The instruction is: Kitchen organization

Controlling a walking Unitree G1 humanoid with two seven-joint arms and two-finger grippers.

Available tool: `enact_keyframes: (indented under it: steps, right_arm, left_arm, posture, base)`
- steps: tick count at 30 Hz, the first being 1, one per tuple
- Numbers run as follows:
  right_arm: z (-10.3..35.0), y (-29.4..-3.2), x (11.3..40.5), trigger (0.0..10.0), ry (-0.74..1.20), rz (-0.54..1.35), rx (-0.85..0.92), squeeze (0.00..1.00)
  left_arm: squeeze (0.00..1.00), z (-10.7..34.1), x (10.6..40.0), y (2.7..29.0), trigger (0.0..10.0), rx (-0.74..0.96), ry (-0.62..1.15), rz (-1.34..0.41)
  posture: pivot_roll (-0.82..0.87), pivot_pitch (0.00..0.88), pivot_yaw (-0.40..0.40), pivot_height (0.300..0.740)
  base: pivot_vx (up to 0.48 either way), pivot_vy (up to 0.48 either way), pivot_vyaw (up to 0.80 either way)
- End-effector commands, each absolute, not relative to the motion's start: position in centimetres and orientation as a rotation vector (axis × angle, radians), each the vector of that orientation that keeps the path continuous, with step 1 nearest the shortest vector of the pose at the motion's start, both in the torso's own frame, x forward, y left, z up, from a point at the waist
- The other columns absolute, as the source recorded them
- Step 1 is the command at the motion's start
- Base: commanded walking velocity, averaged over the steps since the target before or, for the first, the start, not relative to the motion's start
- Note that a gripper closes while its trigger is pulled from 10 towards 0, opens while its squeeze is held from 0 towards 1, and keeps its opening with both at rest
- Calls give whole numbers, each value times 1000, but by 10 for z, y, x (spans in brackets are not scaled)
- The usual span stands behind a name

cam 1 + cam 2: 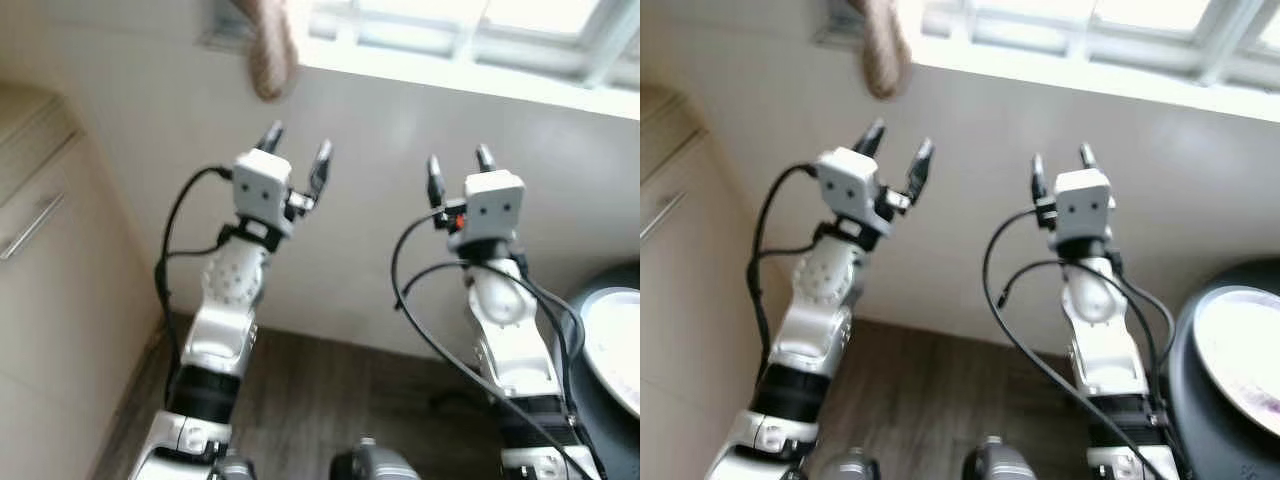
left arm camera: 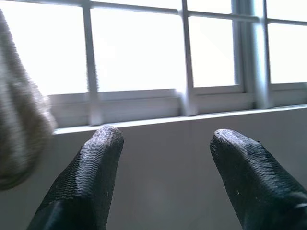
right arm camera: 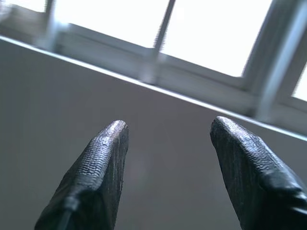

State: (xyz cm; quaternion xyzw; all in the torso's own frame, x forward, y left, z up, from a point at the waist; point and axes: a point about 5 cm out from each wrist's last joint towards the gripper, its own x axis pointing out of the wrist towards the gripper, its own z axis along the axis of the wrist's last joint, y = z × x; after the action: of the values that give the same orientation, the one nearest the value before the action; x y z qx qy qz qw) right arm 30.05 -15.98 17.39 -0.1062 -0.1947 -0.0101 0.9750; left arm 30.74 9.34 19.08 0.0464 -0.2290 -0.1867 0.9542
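Both arms are raised toward a pale wall under a window. My left gripper (image 1: 297, 143) stands open with nothing between its fingers (image 2: 91, 177), just below a hanging brown fuzzy thing (image 1: 268, 45). To its right my right gripper (image 1: 460, 165) is open too and holds nothing; its fingertips (image 3: 108, 158) point at the wall below the window sill (image 3: 158, 88). A white plate (image 1: 618, 345) lies on a dark round table (image 1: 590, 400) at the far right.
A beige cabinet with a bar handle (image 1: 30, 228) stands at the left. Dark wood floor (image 1: 330, 400) lies below the wall. The bright window (image 1: 470, 30) runs along the top.
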Motion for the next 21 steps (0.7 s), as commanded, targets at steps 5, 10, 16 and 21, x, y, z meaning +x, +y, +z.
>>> enact_keyframes:
  steps: [5,10,16,21]
  right_arm:
    - [167,-160,305,10000,-338,-43,-255,0]
    - [151,-166,308,10000,-218,-66,-313,0]
    - [141,-177,306,10000,-159,-135,-295,0]
    - [140,-190,306,10000,-133,-221,-258,0]
  left_arm:
    - [0,190,308,96,10000,103,-459,-376]
    - [0,186,308,92,10000,104,-440,-398]
    - [0,183,308,88,10000,103,-427,-420]
    - [0,182,307,86,10000,99,-422,-428]
  posture:
    - [9,0,-71,740]
    - [-9,0,-54,740]
    - [-28,0,-36,740]
    - [-31,0,-41,740]
  base:
    - [0,0,-640]
    - [0,0,0]
    - [0,0,0]
    - [0,0,0]
